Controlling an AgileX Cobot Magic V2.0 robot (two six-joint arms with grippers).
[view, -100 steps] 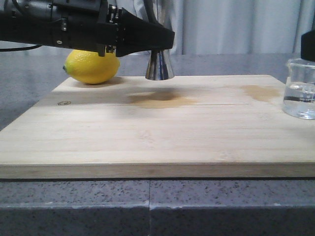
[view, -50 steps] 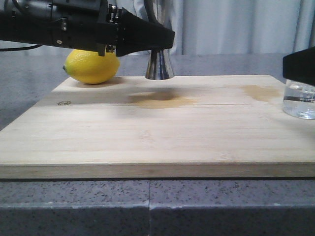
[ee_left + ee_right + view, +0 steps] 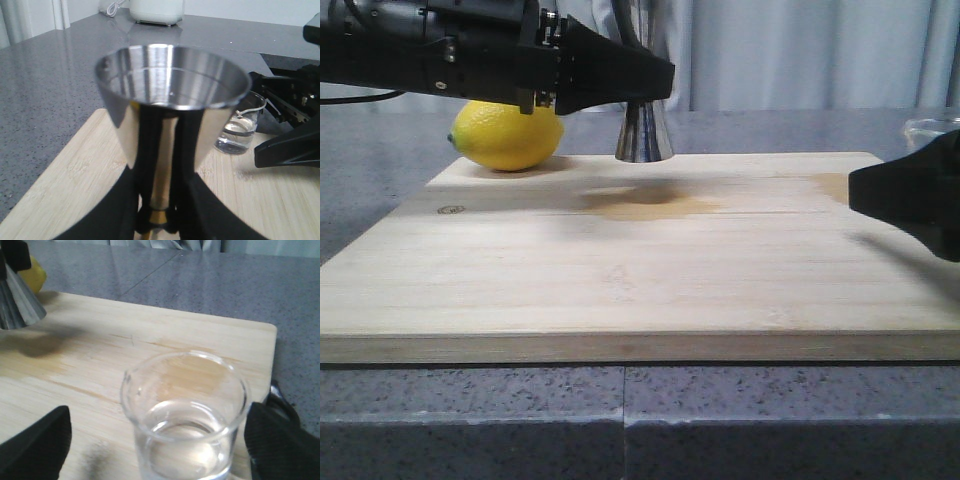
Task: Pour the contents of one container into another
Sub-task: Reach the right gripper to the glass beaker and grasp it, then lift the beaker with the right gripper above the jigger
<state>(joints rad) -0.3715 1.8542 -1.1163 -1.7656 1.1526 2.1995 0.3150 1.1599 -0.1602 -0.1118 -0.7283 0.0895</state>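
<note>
My left gripper [image 3: 655, 85] is shut on the narrow waist of a steel jigger [image 3: 643, 135], holding it upright just over the far side of the wooden board [image 3: 620, 270]. In the left wrist view the jigger's upper cup [image 3: 172, 95] fills the middle above my left gripper [image 3: 159, 200]. A glass beaker [image 3: 185, 415] with clear water stands near the board's right edge. My right gripper [image 3: 157, 445] is open, with one finger on each side of the beaker and a gap to the glass. In the front view the right gripper [image 3: 910, 200] hides all but the beaker's rim [image 3: 932, 125].
A yellow lemon [image 3: 507, 135] lies at the board's far left corner, behind the left arm. Brown stains [image 3: 650, 205] mark the board under the jigger and near the beaker. Grey speckled counter [image 3: 620, 420] surrounds the board. A white appliance [image 3: 156, 11] stands far back.
My right gripper has come down and forward around the beaker, now covering it in the front view. The left gripper and jigger have stayed put.
</note>
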